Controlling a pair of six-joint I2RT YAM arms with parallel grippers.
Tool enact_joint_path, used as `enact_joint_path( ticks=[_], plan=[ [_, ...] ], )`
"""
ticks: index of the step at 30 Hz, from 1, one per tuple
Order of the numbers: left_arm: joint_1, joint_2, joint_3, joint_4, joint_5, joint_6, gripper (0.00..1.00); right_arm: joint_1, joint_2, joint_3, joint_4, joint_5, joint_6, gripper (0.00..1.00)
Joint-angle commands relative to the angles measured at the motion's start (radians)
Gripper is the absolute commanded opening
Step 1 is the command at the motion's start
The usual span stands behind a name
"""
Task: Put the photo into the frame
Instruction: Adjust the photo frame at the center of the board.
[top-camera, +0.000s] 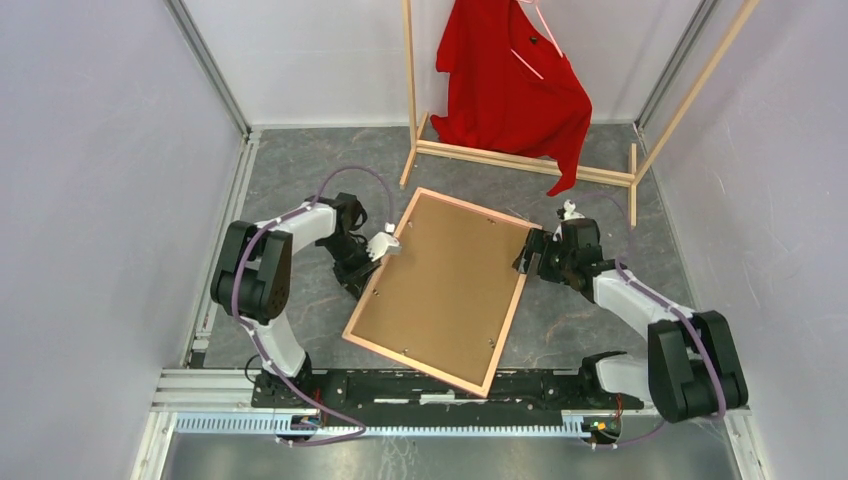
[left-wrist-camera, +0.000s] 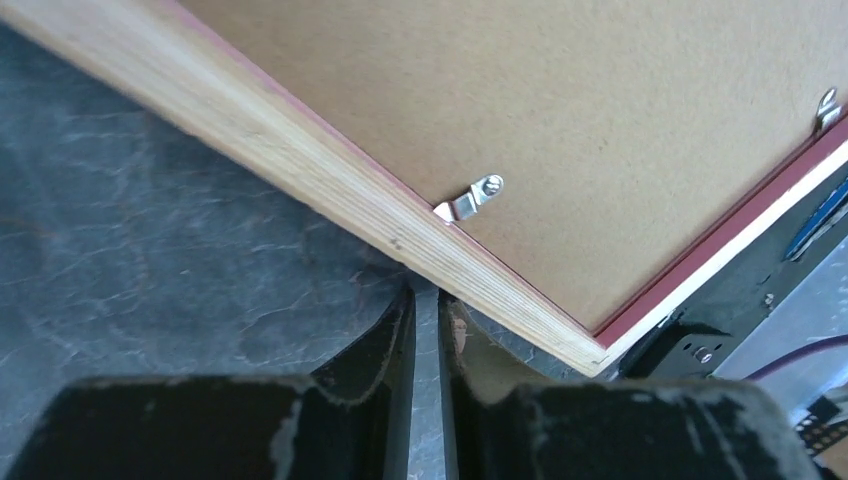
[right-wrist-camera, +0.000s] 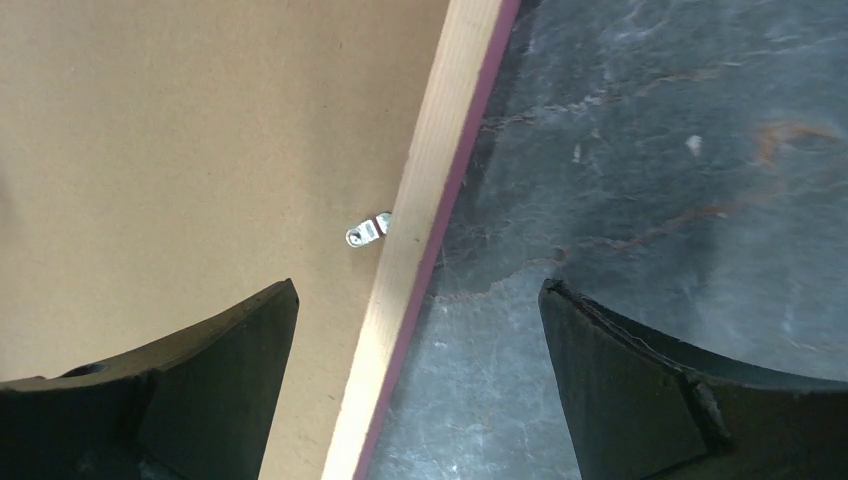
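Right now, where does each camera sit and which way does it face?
Top external: above and behind the arm bases, facing down on the dark grey table and the wood-rimmed rectangular frame, back up; both arms show.
Left wrist: low by the frame's left rim, facing across its brown backing board; the left gripper, closed, shows.
Right wrist: above the right rim, facing down; the right gripper, open, straddles it.
Shared: all show rim and board; both wrist views, a metal clip.

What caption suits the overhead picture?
Left hand and right hand flank the frame, its back and brown backing board facing up.
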Motion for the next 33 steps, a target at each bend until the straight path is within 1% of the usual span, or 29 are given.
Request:
enact_joint_path(
  ticks=[1, 2, 4, 8, 12, 14, 19, 23, 26, 28, 30, 33],
  plan=[
    [-0.077, -0.055, -0.071, 0.053, -0.03, 0.084, 0.21, 0.007, 0.081, 0.012, 0.163, -0.102, 0.037, 0.98],
    [-0.096, -0.061, -0.079, 0.055, -0.023, 0.085, 0.21, 0.021, 0.105, 0.028, 0.189, -0.11, 0.045, 0.98],
    [-0.137, -0.066, -0.08, 0.055, 0.001, 0.085, 0.21, 0.067, 0.167, 0.105, 0.184, -0.095, 0.037, 0.98],
    [-0.232, -0.047, -0.046, 0.055, 0.036, 0.065, 0.21, 0.156, 0.331, 0.309, 0.143, -0.071, 0.014, 0.98],
    [-0.307, -0.001, 0.006, 0.054, 0.053, 0.046, 0.21, 0.187, 0.484, 0.506, 0.118, -0.098, 0.004, 0.98],
    [-0.341, 0.031, 0.034, 0.055, 0.057, 0.039, 0.22, 0.197, 0.555, 0.593, 0.074, -0.123, -0.013, 0.98],
    [-0.402, 0.097, 0.097, 0.054, 0.081, 0.018, 0.22, 0.238, 0.673, 0.728, 0.038, -0.182, -0.047, 0.98],
    [-0.437, 0.145, 0.161, 0.012, 0.109, 0.013, 0.24, 0.309, 0.749, 0.81, 0.016, -0.21, -0.059, 0.98],
    [-0.451, 0.147, 0.188, -0.034, 0.139, 0.025, 0.26, 0.351, 0.8, 0.857, 0.03, -0.261, -0.056, 0.98],
    [-0.453, 0.128, 0.199, -0.06, 0.142, 0.034, 0.3, 0.365, 0.829, 0.892, 0.031, -0.293, -0.064, 0.98],
    [-0.45, 0.087, 0.2, -0.071, 0.123, 0.03, 0.32, 0.367, 0.851, 0.943, -0.003, -0.299, -0.091, 0.98],
    [-0.428, 0.011, 0.204, -0.099, 0.109, 0.033, 0.34, 0.366, 0.863, 1.006, -0.057, -0.266, -0.149, 0.98]
  ],
)
